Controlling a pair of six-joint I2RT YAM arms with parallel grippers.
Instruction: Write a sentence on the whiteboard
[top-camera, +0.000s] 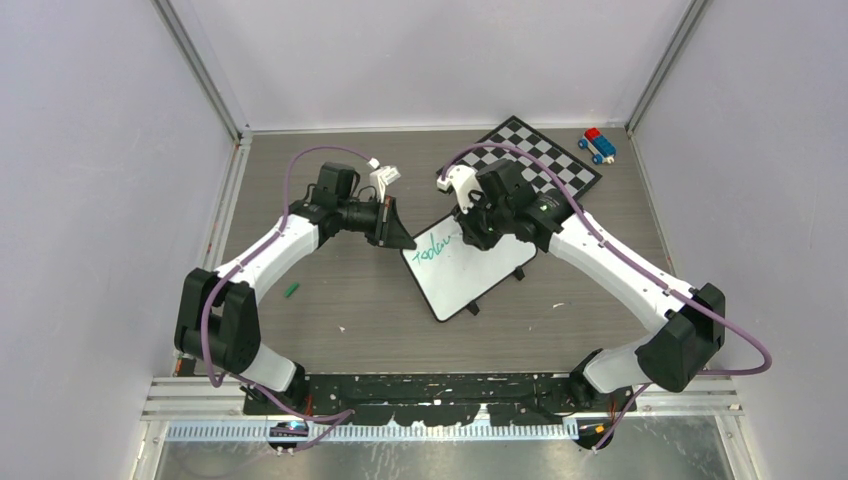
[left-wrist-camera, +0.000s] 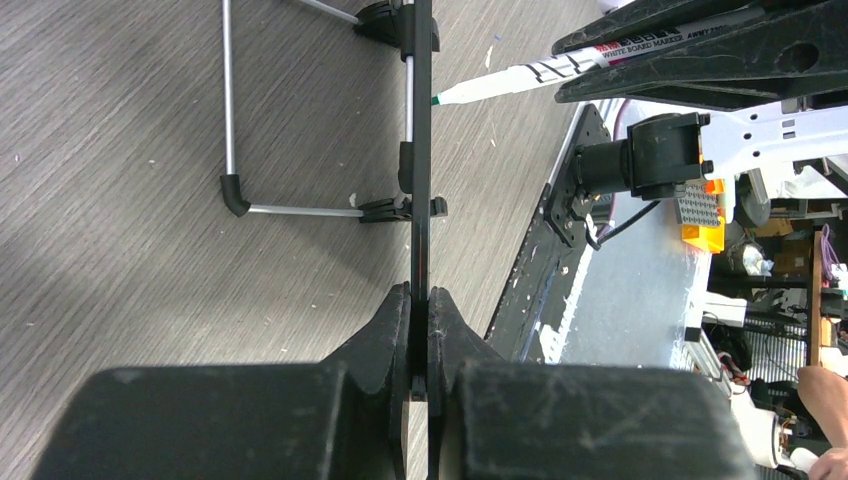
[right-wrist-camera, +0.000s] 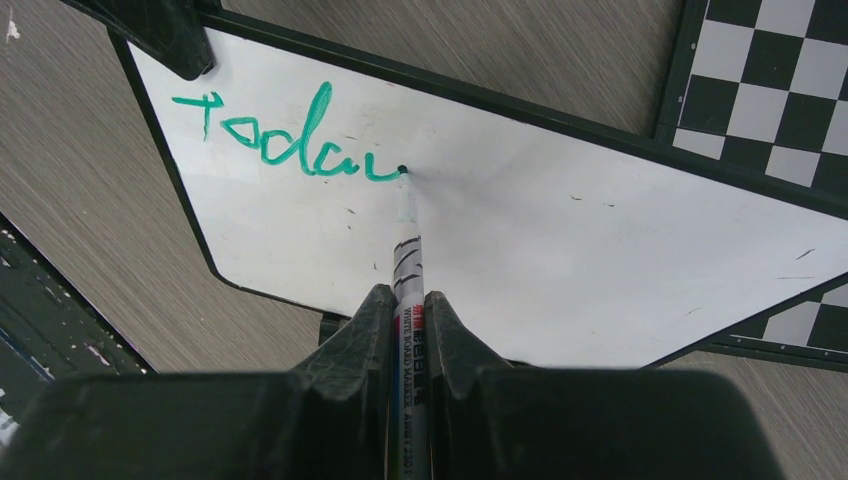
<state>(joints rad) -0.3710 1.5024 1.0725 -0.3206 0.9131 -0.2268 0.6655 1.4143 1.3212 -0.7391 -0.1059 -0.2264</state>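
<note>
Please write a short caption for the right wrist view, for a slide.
Jaws pinch a marker, its tip on the whiteboard beside unfinished green writing.

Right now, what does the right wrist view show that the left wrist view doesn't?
Only right wrist: the whiteboard face-on with a few green letters on it, the marker tip touching it, and the chessboard at the right. Only left wrist: the board seen edge-on, pinched by the left end effector, with its wire stand behind. Both: the marker, the board and the wood-grain table.
</note>
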